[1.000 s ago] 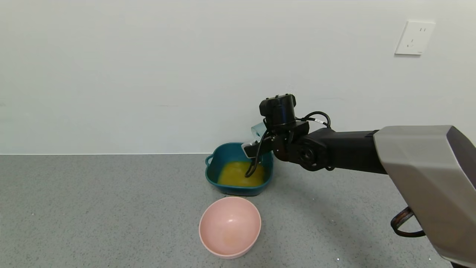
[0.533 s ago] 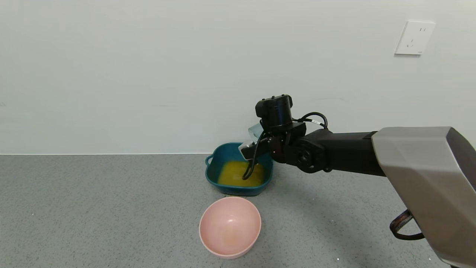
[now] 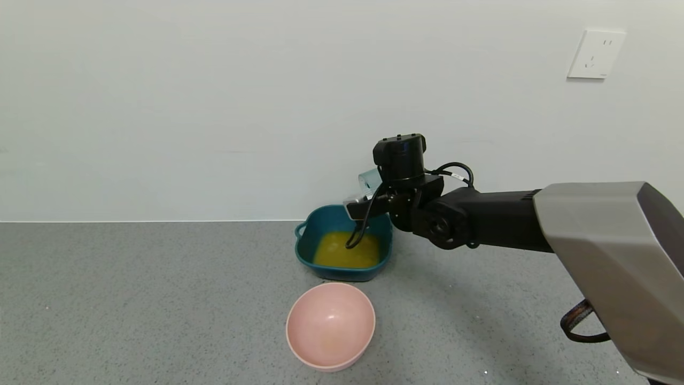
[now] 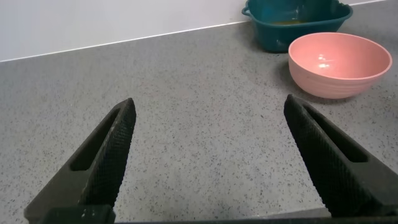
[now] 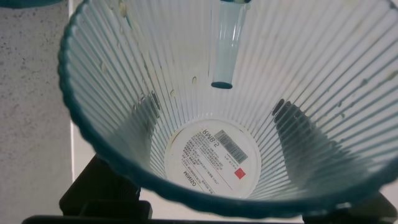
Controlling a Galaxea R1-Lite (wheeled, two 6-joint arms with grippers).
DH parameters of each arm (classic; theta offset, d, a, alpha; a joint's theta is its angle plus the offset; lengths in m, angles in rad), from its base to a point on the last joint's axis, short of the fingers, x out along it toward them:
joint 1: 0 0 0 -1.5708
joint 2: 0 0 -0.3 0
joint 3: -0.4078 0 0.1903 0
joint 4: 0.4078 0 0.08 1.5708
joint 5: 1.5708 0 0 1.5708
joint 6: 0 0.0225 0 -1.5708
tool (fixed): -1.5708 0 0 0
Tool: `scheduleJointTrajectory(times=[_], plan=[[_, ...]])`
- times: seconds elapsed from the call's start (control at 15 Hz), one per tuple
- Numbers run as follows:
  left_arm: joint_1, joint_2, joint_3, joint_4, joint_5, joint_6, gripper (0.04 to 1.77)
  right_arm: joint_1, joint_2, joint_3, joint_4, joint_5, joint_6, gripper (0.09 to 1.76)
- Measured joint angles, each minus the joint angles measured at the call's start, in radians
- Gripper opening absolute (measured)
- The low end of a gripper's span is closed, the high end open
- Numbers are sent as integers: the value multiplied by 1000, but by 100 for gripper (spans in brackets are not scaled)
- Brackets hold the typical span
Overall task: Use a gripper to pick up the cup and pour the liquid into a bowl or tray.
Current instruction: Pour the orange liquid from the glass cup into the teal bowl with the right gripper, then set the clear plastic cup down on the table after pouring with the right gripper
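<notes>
Holding the cup (image 3: 368, 181) clenched in my right hand (image 3: 359, 203), I am tipping it sideways above the dish (image 3: 307, 251), which is holding the liquid (image 3: 342, 252); my left hand (image 4: 211, 155) is gaping over the counter (image 3: 160, 299).

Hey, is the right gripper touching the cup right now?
Touching. The right wrist view shows the right gripper's fingers dark against the cup's ribbed wall on both sides.

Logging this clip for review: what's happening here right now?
The right pincer holds the cup above the teal dish by the wall. The cup looks empty, and the orange liquid lies pooled in the dish, so the pour seems done. The pink bowl sits nearer the robot with no pool of liquid. The left pincer is open, idle over the counter.
</notes>
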Motion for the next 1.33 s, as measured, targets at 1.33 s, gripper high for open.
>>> scheduleJointTrajectory(times=[1.33], plan=[[0, 0, 0, 0, 0, 0, 172, -224, -542, 861, -308, 187, 1167, 135]])
